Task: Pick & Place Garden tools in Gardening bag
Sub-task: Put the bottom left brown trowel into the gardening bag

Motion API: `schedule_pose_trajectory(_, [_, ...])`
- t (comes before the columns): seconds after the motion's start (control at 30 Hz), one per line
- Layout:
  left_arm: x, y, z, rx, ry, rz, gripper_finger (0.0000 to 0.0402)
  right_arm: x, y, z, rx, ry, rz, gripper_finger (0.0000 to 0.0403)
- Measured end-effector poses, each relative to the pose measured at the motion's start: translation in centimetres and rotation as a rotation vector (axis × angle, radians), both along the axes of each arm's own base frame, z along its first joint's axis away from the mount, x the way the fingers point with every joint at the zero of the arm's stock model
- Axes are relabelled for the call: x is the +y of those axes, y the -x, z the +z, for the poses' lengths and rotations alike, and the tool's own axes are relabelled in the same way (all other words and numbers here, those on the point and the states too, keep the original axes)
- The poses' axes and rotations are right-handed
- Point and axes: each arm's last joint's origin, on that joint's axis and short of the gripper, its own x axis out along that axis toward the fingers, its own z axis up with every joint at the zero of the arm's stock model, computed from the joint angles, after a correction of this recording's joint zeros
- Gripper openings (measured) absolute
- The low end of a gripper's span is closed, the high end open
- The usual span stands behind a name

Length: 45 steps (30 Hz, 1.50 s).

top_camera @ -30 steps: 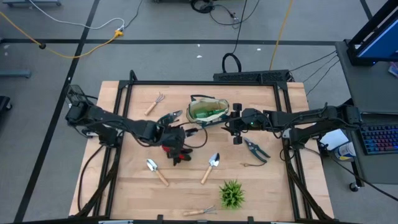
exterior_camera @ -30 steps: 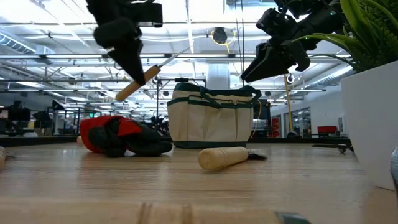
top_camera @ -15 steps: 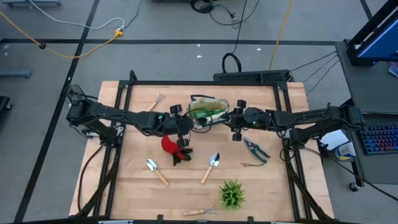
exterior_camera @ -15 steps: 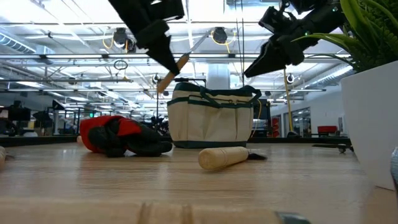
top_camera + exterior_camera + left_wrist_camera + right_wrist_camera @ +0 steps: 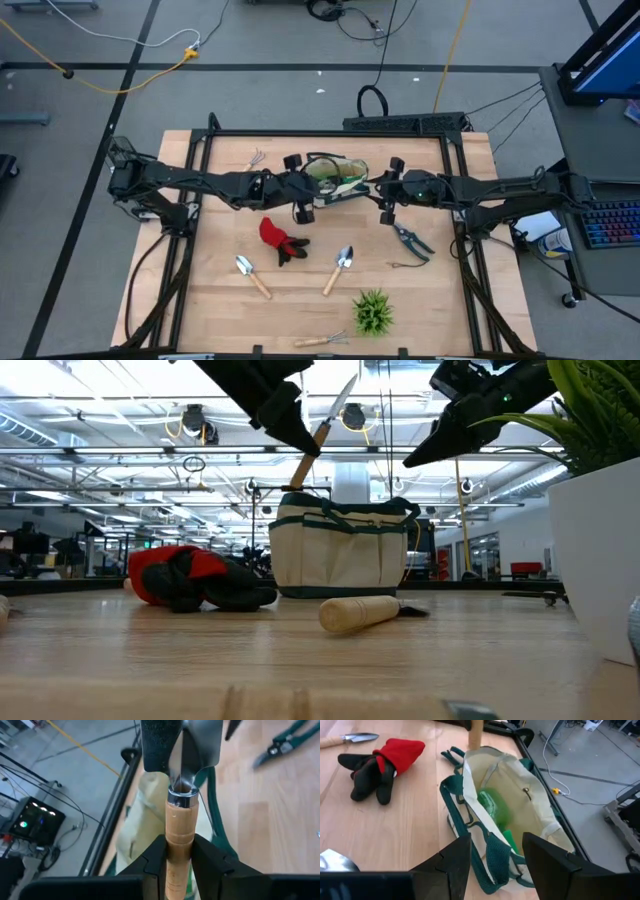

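My left gripper is shut on a wooden-handled silver trowel and holds it above the left end of the cream, green-trimmed gardening bag. The bag stands on its base on the table, mouth open, with green items inside. My right gripper hangs open over the bag's right end, its fingers either side of the green rim and above it. A red-and-black glove, two trowels, two little rakes and pruning shears lie on the table. My left gripper pinches the trowel's wooden handle between its two fingers, a little behind the metal collar. The fingers come from the table's left, slanting down. The trowel is lifted clear and tilted: blade up, handle's butt end just over the bag's rim.
A green spiky plant in a white pot stands near the front edge, right of centre, and fills the right of the low view. A thin cord lies by the shears. Black frame rails run along the table's left and right sides.
My left gripper has carried the trowel up and toward the table's right, from above the glove to over the bag's left end. It has turned meanwhile, so the trowel now stands steeper, blade up and handle end down. My right gripper has risen a little, away from the bag's rim.
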Motion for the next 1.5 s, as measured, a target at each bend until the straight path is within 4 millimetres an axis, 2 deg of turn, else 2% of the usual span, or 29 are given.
schedule_pose_trajectory(0.23, [1.2,-0.4,0.7,-0.079,-0.002,0.017,0.0071,0.0,0.3,0.4,-0.023,-0.012,-0.007,0.0171])
schedule_pose_trajectory(0.37, [2.1,-0.8,0.3,-0.100,0.028,0.029,0.0071,0.0,0.3,0.4,-0.026,-0.021,-0.011,0.0171])
schedule_pose_trajectory(0.7, [4.8,-2.6,-3.8,-0.004,0.045,0.078,0.0071,0.0,0.3,0.4,-0.025,-0.019,-0.011,0.0171])
schedule_pose_trajectory(0.87, [5.4,-2.9,-4.9,0.012,0.111,0.061,0.0071,0.0,0.3,0.4,-0.025,-0.019,-0.010,0.0171])
schedule_pose_trajectory(1.17, [6.3,-2.1,-6.1,0.147,0.132,0.083,0.0071,0.0,0.3,0.3,-0.024,-0.019,-0.010,0.0171])
schedule_pose_trajectory(1.27, [6.6,-1.7,-7.0,0.209,0.179,0.061,0.0071,0.0,0.3,0.3,-0.022,-0.019,-0.010,0.0171])
schedule_pose_trajectory(1.5, [7.6,-0.9,-7.3,0.262,0.278,0.004,0.0072,0.0,0.3,0.3,-0.022,-0.019,-0.010,0.0171])
